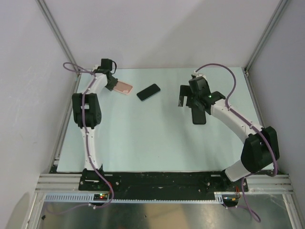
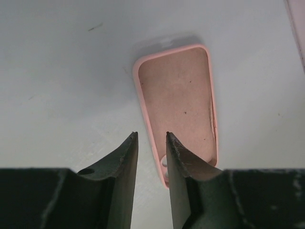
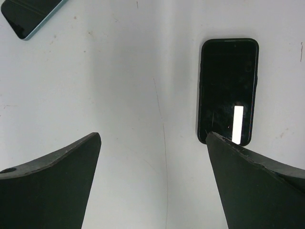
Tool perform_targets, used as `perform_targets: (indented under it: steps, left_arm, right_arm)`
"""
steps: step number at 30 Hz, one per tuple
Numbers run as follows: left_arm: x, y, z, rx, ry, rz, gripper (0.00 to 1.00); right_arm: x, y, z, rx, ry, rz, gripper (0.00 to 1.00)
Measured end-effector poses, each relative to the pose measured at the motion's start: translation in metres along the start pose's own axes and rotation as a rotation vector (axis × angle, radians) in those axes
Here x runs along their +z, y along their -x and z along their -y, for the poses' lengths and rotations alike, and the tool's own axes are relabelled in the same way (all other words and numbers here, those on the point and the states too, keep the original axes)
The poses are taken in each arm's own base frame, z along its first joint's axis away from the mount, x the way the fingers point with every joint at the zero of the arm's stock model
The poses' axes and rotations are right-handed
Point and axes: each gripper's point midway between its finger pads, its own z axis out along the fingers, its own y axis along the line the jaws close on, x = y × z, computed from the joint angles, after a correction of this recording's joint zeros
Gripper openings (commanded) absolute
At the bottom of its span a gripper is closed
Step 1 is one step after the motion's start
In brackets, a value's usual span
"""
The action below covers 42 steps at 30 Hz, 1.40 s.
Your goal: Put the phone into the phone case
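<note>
Left wrist: my left hand [image 2: 151, 134], fingers narrowly parted and empty, sits at the phone case's [image 2: 178, 102] six o'clock corner; I'd centre its rim before closing. Right hand [image 3: 152, 134] spread wide, phone [image 3: 228, 90] at one o'clock.

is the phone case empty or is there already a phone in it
Empty: in the left wrist view the phone case lies open side up on the table, its bare pink lining showing all the way across, with no phone inside.
</note>
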Motion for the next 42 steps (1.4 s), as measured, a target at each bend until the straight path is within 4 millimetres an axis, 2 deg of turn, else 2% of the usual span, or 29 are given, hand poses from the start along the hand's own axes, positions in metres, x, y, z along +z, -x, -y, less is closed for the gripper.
perform_targets:
  steps: [5, 14, 16, 18, 21, 24, 34, 36, 38, 40, 42]
  left_arm:
    - [0.007, 0.002, 0.004, 0.002, 0.032, 0.021, 0.33]
    - [0.03, -0.021, -0.001, 0.036, 0.101, -0.004, 0.3]
    - [0.028, -0.021, 0.001, 0.04, 0.102, 0.003, 0.29]
    - [0.026, -0.021, 0.002, 0.046, 0.107, 0.009, 0.25]
    - [0.025, -0.023, -0.001, 0.057, 0.124, 0.008, 0.11]
    - [0.023, -0.026, -0.004, 0.07, 0.141, 0.004, 0.02]
    - [0.022, -0.028, -0.009, 0.109, 0.149, 0.003, 0.0]
    - [0.015, -0.029, -0.014, 0.143, 0.151, -0.007, 0.0]
    - [0.0, -0.032, -0.023, 0.187, 0.156, -0.028, 0.0]
    - [-0.022, -0.035, -0.033, 0.228, 0.153, -0.044, 0.0]
    - [-0.054, -0.039, -0.045, 0.273, 0.139, -0.056, 0.0]
  right_arm:
    - [-0.006, 0.003, -0.003, 0.004, 0.02, 0.011, 0.99]
    - [-0.017, 0.007, 0.004, 0.025, 0.037, 0.033, 0.99]
    - [-0.016, 0.007, 0.007, 0.031, 0.036, 0.033, 0.99]
    - [-0.015, 0.005, 0.009, 0.035, 0.037, 0.027, 0.99]
    - [-0.014, 0.005, 0.012, 0.044, 0.037, 0.022, 0.99]
    - [-0.014, 0.006, 0.013, 0.049, 0.045, 0.022, 0.99]
    - [-0.014, 0.005, 0.01, 0.051, 0.064, 0.014, 0.99]
    - [-0.014, 0.004, 0.009, 0.048, 0.067, 0.012, 0.99]
    - [-0.014, 0.004, 0.007, 0.046, 0.071, 0.011, 0.99]
    - [-0.014, 0.003, 0.007, 0.045, 0.073, 0.01, 0.98]
    - [-0.014, 0.002, 0.006, 0.043, 0.074, 0.009, 0.98]
